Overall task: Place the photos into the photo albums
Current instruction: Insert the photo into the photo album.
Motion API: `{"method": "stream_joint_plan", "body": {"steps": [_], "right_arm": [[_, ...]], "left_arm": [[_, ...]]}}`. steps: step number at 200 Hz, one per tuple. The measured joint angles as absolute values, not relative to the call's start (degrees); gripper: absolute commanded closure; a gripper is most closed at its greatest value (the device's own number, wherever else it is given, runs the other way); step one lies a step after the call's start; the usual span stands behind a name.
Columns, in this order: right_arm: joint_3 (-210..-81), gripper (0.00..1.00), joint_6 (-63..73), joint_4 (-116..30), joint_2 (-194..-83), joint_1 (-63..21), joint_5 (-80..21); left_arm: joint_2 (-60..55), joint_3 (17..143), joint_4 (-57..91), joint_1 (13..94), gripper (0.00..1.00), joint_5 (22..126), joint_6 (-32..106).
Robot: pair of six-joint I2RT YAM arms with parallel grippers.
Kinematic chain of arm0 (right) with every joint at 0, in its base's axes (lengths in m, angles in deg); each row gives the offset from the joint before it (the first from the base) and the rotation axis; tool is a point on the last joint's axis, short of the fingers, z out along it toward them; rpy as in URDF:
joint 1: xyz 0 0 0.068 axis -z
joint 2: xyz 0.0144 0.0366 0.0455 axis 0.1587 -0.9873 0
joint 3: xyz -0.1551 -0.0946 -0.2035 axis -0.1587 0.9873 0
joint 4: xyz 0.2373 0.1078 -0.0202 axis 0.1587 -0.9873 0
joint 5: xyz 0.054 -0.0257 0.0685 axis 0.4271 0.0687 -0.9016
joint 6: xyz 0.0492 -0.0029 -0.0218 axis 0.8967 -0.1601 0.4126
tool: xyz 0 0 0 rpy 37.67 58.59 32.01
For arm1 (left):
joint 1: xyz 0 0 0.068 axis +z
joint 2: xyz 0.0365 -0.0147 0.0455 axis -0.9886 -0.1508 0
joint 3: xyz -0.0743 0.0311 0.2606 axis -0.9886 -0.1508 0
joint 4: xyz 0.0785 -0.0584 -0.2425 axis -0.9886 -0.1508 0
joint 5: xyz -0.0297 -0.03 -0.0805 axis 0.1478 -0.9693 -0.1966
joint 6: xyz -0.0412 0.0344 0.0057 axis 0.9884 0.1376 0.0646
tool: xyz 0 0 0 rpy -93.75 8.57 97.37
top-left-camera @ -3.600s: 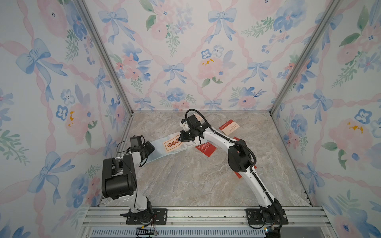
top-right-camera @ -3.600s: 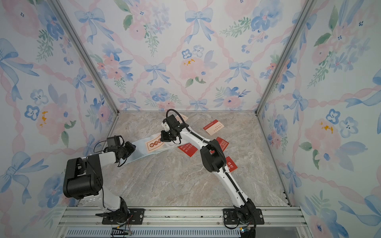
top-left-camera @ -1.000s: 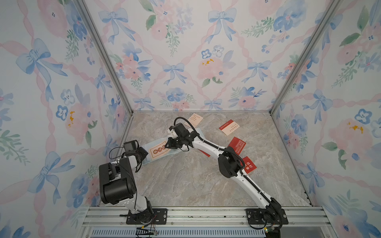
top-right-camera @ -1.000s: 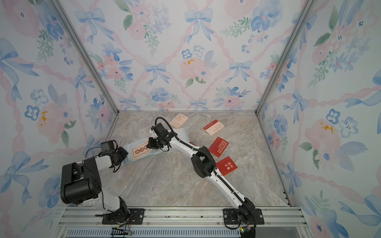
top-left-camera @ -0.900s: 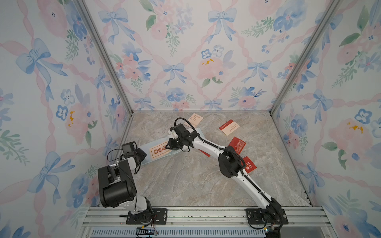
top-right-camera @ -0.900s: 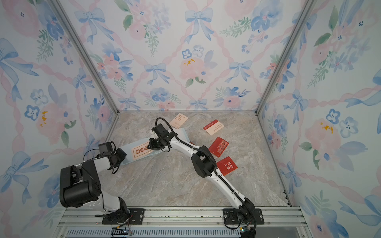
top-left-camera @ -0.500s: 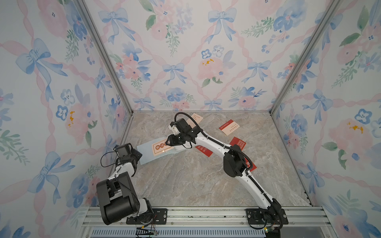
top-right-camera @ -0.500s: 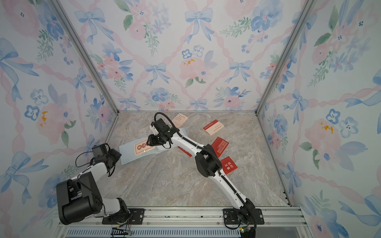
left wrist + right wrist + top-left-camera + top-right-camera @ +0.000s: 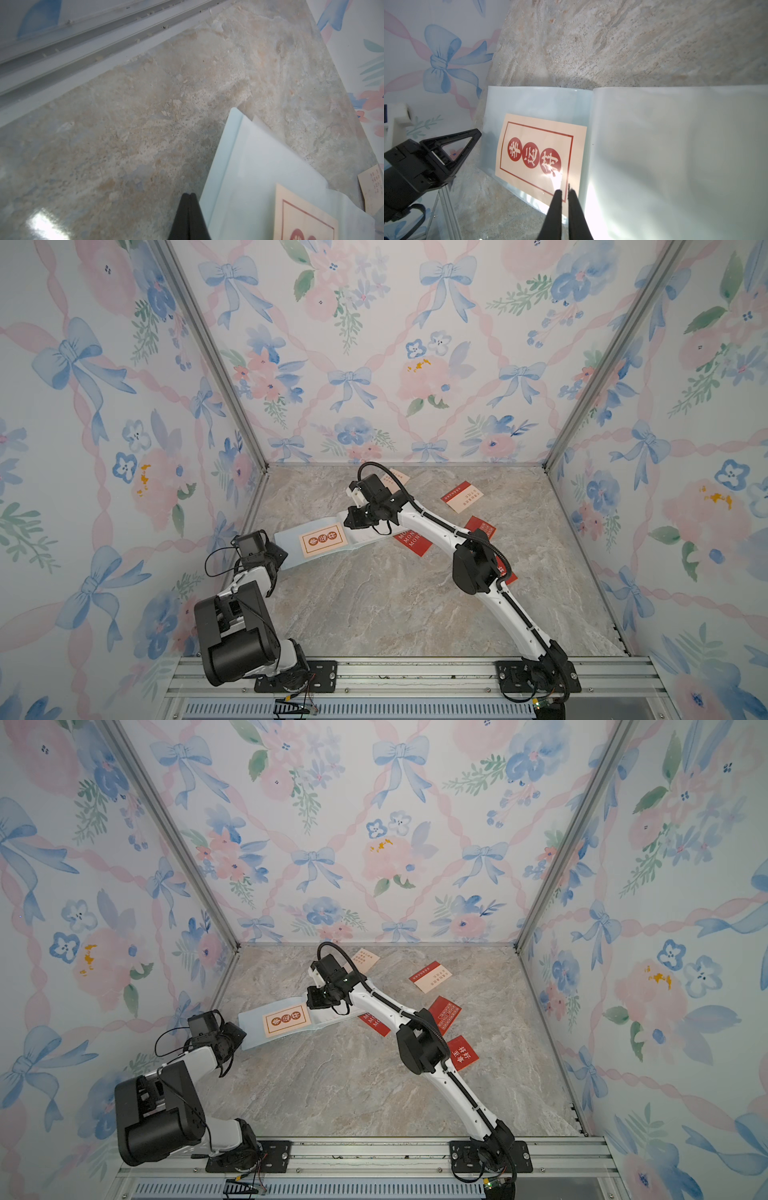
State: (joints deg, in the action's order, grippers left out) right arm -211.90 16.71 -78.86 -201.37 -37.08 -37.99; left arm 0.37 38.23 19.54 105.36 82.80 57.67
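1. Top views: the pale blue open photo album point(image 9: 320, 541) lies on the marble-patterned tabletop point(image 9: 395, 605), with a cream card printed with three red discs point(image 9: 323, 539) on its left page. The right gripper point(image 9: 353, 522) hangs just past that card's edge; half a second ago it was lower on the page. The left gripper point(image 9: 232, 1038) sits at the album's outer end, having moved out toward the wall side. Five other cards stay loose: one red "MONEY" card point(image 9: 376, 1023) lies partly under the right arm.
2. Left wrist view: the left fingers point(image 9: 188, 216) are pressed together on nothing, just beside the album's blue edge point(image 9: 216, 187).
3. Right wrist view: the right fingers point(image 9: 556, 207) are nearly together, empty, their tips over the card's near corner. The jaws opened and are now closing again, so this card appears delivered; five remain.
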Motion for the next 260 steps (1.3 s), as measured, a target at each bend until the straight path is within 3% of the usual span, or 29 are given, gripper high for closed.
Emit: {"method": "stream_joint_plan", "body": {"steps": [77,260], "right_arm": [[-216.27,0.91,17.56,-79.25,-208.76,-37.74,-38.47],[-220.19,0.92,23.88,-73.24,-212.37,-42.42,-41.91]], "left_arm": [[-0.9,36.64,19.8,105.8,1.0,84.31,57.64],[-1.53,33.51,25.31,106.28,1.0,83.15,57.47]]}}
